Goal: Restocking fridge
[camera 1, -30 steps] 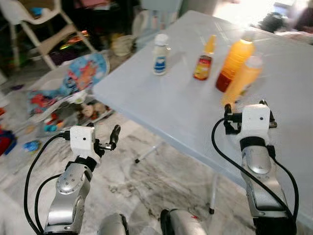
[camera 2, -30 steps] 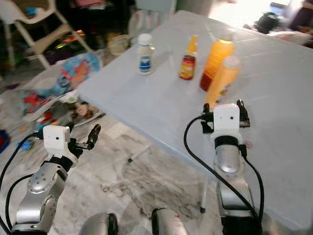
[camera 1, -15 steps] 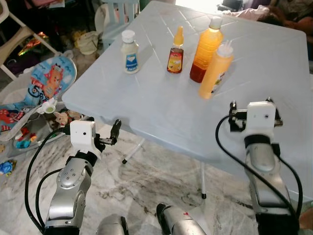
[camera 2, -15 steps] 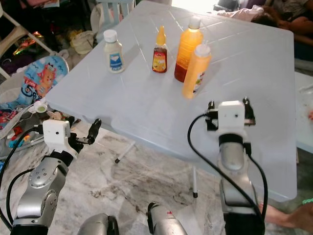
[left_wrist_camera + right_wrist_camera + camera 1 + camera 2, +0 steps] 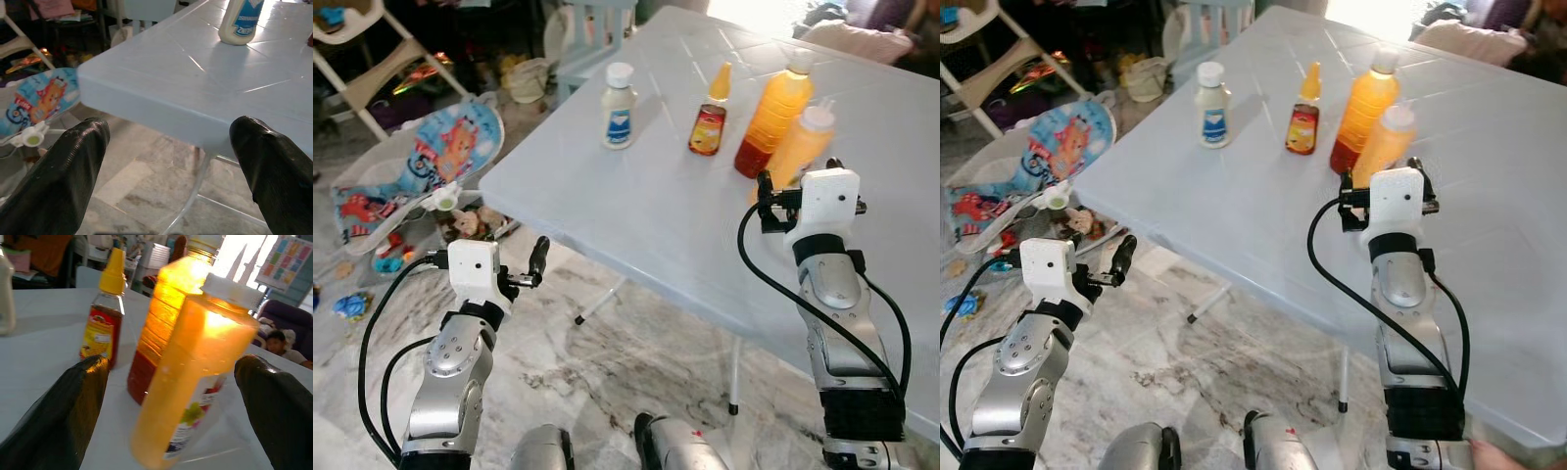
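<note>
Squeeze bottle [image 5: 195,377], upright on the surface [image 5: 636,196]: directly ahead of our right hand [image 5: 171,396], fingers apart; left hand [image 5: 171,161], also apart, is farther.

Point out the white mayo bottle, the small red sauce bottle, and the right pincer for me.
white mayo bottle [image 5: 618,116], left eye view, on its label.
small red sauce bottle [image 5: 707,128], left eye view, on its label.
right pincer [image 5: 168,396], right wrist view, midway between its spread fingertips.
</note>
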Robot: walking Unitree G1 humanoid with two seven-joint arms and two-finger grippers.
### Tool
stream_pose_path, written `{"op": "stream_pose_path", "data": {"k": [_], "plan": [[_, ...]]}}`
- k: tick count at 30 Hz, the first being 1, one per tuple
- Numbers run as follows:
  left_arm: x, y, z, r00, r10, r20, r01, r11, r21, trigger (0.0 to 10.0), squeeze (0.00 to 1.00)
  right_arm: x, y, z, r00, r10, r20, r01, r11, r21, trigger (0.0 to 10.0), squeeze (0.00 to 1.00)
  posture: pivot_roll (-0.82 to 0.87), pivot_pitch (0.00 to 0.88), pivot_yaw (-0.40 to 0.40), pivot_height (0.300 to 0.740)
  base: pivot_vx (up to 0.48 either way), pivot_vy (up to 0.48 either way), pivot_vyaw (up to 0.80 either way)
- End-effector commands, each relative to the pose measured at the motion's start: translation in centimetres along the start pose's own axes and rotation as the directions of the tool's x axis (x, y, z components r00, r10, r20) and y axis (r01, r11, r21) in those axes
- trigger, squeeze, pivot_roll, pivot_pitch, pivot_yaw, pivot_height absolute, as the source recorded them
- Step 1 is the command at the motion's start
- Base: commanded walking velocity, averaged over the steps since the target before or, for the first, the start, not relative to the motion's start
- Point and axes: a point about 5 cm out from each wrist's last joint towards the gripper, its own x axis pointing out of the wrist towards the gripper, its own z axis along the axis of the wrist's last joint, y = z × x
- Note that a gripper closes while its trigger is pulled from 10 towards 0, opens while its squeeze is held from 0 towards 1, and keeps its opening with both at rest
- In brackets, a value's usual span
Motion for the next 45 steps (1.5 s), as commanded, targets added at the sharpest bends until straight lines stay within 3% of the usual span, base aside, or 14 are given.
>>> {"op": "stream_pose_path", "data": {"k": [1,14,32,45], "plan": [[0.0,0.1,-0.1,1.000,0.007,-0.007,-0.006,1.000,0.011,10.0,0.00,0.1,-0.3,0.0,1.000,0.001,0.005,-0.001,1.000,0.003,10.0,0.00,-0.03,0.138,-0.002,0.740,0.000,0.000,0.00],[-0.1,-0.3,-0.2,1.000,-0.013,-0.010,0.013,1.000,0.005,10.0,0.00,1.7,-1.2,0.7,0.996,-0.072,0.047,0.072,0.997,0.001,10.0,0.00,-0.02,0.148,0.003,0.740,0.000,0.000,0.00],[-0.4,0.1,-0.1,0.999,-0.021,-0.024,0.021,0.999,0.028,10.0,0.00,1.9,-2.2,0.3,0.984,-0.169,0.053,0.170,0.985,-0.002,10.0,0.00,0.00,0.173,0.030,0.740,0.000,0.000,0.00],[-0.5,0.4,0.1,0.999,-0.030,-0.035,0.032,0.998,0.048,10.0,0.00,3.0,-3.1,0.6,0.974,-0.212,0.076,0.213,0.977,-0.012,10.0,0.00,0.02,0.185,0.049,0.740,0.000,0.000,0.00]]}}
